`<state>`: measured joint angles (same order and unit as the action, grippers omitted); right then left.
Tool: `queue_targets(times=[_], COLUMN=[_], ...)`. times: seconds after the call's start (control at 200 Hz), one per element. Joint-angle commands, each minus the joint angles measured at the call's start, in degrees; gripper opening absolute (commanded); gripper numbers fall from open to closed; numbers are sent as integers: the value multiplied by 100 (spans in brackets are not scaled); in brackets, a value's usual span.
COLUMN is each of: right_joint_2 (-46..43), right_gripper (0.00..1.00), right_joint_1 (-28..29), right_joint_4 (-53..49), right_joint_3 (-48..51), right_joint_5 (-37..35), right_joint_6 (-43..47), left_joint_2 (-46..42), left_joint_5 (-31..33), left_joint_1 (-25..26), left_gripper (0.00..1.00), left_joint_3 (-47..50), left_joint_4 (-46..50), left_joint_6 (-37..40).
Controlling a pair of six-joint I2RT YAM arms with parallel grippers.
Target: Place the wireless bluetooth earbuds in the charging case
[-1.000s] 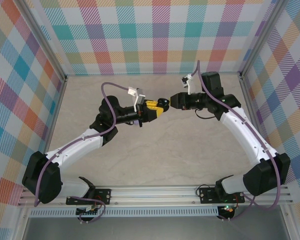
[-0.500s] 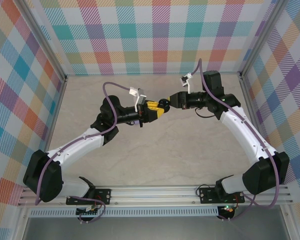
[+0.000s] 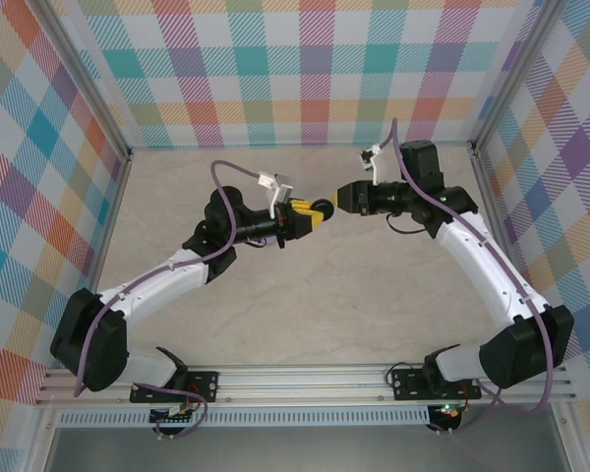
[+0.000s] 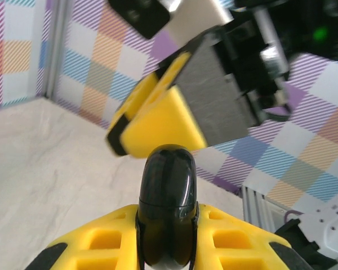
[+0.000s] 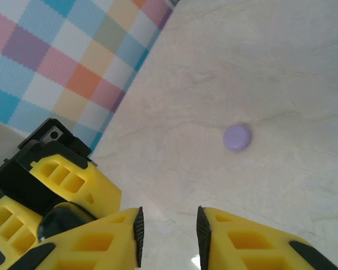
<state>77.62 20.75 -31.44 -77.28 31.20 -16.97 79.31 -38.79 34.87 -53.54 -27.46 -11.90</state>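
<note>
My left gripper is shut on a glossy black charging case, closed and held edge-on between the yellow fingers. From above, the case sticks out of the left gripper over the middle of the table. My right gripper faces it closely from the right. One of its yellow fingers hangs just beyond the case. In the right wrist view the right gripper is open, with only table between its pads. The earbuds are out of view.
A small round lavender case lies closed on the pale table, away from both grippers. The left gripper fills the lower left of the right wrist view. Checkered walls and aluminium posts enclose the table.
The right gripper's jaws have widened and it is still close to the black case. The left gripper has edged a little to the right and back, still holding the case.
</note>
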Motion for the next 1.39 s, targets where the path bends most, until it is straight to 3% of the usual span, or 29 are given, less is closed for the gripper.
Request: queue_targets(times=[0.0,0.22,0.585,0.8,1.14,1.205,1.39], right_joint_2=[-24,60,278,485,552,567,582], right_gripper=[35,35,36,36,36,37,38], right_joint_1=[34,33,31,26,25,25,25], right_joint_4=[-709,-1079,-996,-1022,-1042,-1031,-1030], right_joint_3=[-137,123,781,938,995,1002,1021], right_joint_5=[-1439,-2408,-2461,-2340,-2329,-2329,-2364], right_joint_6=[135,142,180,186,238,238,269], left_joint_2=[208,705,1984,2740,3322,3395,3454], left_joint_5=[579,1391,2018,1486,1268,1301,1533], left_joint_1=[72,72,99,107,142,148,147], left_gripper=[6,6,7,7,7,10,32], left_joint_3=[-446,-689,-1368,-1554,-1724,-1756,-1825], left_joint_4=[1049,1727,3436,3559,3639,3725,4029], left_joint_6=[299,-117,-1090,-1649,-1873,-1868,-1805])
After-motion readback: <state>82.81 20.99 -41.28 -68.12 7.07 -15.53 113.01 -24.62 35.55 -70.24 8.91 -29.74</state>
